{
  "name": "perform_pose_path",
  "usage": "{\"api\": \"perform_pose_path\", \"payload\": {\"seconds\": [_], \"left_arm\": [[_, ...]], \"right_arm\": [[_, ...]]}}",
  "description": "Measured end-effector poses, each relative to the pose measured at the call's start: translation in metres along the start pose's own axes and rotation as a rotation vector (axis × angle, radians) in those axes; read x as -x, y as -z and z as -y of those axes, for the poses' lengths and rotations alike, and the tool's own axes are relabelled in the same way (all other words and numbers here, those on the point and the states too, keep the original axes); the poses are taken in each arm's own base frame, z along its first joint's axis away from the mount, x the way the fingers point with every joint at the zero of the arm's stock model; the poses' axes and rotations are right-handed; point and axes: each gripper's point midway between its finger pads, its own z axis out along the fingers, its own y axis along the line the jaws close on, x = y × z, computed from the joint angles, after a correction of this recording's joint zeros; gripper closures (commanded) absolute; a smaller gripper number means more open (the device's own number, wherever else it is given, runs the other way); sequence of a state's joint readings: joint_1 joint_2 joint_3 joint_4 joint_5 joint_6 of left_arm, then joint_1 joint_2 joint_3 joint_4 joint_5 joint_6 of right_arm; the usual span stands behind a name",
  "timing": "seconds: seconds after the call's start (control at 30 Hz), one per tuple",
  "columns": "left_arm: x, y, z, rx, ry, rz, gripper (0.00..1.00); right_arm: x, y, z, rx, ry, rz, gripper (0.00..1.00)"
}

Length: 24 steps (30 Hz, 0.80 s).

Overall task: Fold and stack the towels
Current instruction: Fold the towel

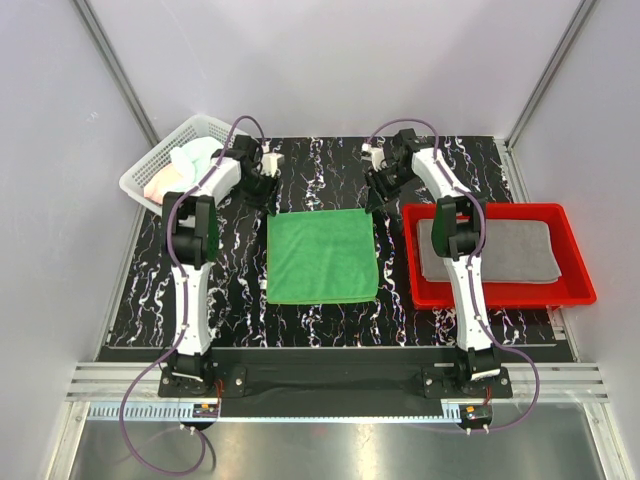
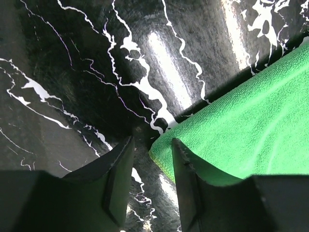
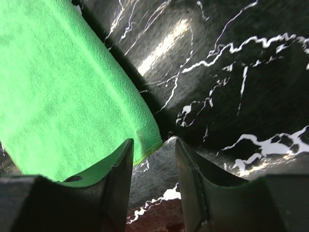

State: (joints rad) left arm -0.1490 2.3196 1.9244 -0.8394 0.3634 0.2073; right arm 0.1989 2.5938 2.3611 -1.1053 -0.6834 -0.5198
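Looking down from above, I see the green towel (image 1: 322, 255) spread flat in the middle of the black marbled tabletop (image 1: 320, 165), its four edges straight and roughly square to the tabletop's sides. My left hand (image 2: 152, 145) sits at the towel's far left corner and my right hand (image 3: 153, 145) at its far right corner. Both are released, fingers parted, with each corner lying at the gap and nothing pinched. Bare tabletop runs between the two hands along the far edge, and there is more of it in front of the towel's near edge. To the right the room is tight: the red tray (image 1: 530, 296) lies just beside the towel, holding a folded grey towel (image 1: 500, 250), and my right arm reaches across the tray's left end. My left arm stands well to the left of the towel's left edge. At the far left corner, a white basket (image 1: 150, 160) holds a pale towel (image 1: 195, 158) and a pink one (image 1: 160, 185).
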Motion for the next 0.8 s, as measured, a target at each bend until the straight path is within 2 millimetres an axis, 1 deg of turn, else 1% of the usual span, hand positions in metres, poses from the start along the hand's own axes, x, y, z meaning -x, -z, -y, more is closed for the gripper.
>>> {"api": "perform_pose_path", "payload": {"seconds": [0.1, 0.23, 0.33, 0.37, 0.4, 0.47, 0.5, 0.57, 0.6, 0.67, 0.7, 0.73, 0.8], "left_arm": [[-0.001, -0.001, 0.0, -0.002, -0.004, -0.006, 0.54], [-0.003, 0.001, 0.002, -0.02, -0.013, -0.012, 0.52], [-0.005, 0.002, 0.003, -0.045, -0.009, -0.017, 0.52], [-0.006, 0.003, 0.003, -0.053, -0.006, -0.018, 0.53], [-0.007, 0.003, 0.003, -0.058, -0.003, -0.019, 0.53], [-0.008, 0.004, 0.003, -0.067, -0.004, -0.023, 0.58], [-0.009, 0.004, 0.004, -0.07, -0.006, -0.026, 0.59], [-0.011, 0.003, 0.004, -0.081, -0.007, -0.032, 0.64], [-0.012, 0.003, 0.004, -0.085, -0.008, -0.033, 0.74], [-0.014, 0.003, 0.005, -0.095, -0.008, -0.04, 0.86], [-0.016, 0.002, 0.006, -0.101, -0.009, -0.046, 0.97], [-0.017, 0.001, 0.007, -0.109, -0.006, -0.052, 1.0], [-0.016, 0.002, 0.008, -0.117, -0.014, -0.053, 1.0]], "right_arm": [[0.002, -0.002, 0.003, -0.002, 0.003, 0.004, 0.56], [-0.001, -0.005, 0.004, 0.005, -0.005, -0.004, 0.62], [-0.001, -0.006, 0.003, 0.011, -0.007, -0.004, 0.7], [-0.001, -0.006, 0.003, 0.012, -0.008, -0.005, 0.75], [-0.001, -0.006, 0.003, 0.012, -0.008, -0.005, 0.76], [-0.002, -0.007, 0.003, 0.014, -0.01, -0.006, 0.8], [-0.002, -0.007, 0.003, 0.014, -0.01, -0.006, 0.85], [-0.002, -0.007, 0.003, 0.014, -0.01, -0.007, 0.89], [-0.002, -0.007, 0.003, 0.015, -0.01, -0.006, 0.92], [-0.002, -0.007, 0.003, 0.015, -0.009, -0.006, 0.94], [-0.002, -0.007, 0.003, 0.015, -0.009, -0.006, 0.94], [-0.002, -0.007, 0.003, 0.015, -0.009, -0.006, 0.96], [-0.002, -0.007, 0.003, 0.016, -0.007, -0.006, 0.97]]}}
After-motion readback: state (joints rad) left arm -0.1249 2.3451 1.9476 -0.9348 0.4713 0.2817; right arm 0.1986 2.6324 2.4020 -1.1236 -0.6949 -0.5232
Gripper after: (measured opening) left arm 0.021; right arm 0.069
